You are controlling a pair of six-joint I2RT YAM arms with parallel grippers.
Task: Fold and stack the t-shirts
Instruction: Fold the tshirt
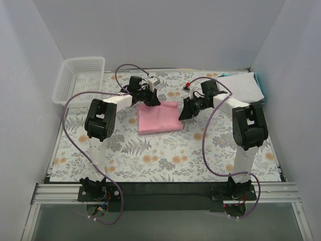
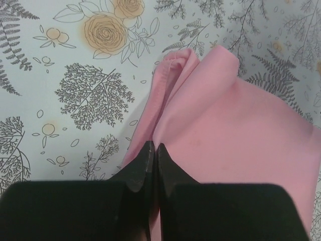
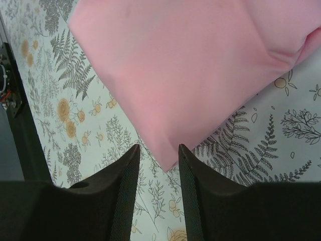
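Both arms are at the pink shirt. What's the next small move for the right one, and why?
Probably close the right fingers: a corner of the pink t-shirt lies in the gap between them, not yet gripped, while the left fingers look shut on its other edge.

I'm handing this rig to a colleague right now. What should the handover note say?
Left tool: shut at the middle of the pink t-shirt's far edge; whether it pinches cloth is unclear.
Right tool: open, with a corner of the shirt pointing into its gap, not gripped.
Pink t-shirt: mid-table, a rough rectangle, apparently partly folded.
Done: the folded white stack lies at the far right corner.
Left: probably finish folding the pink one, then set it on that stack.
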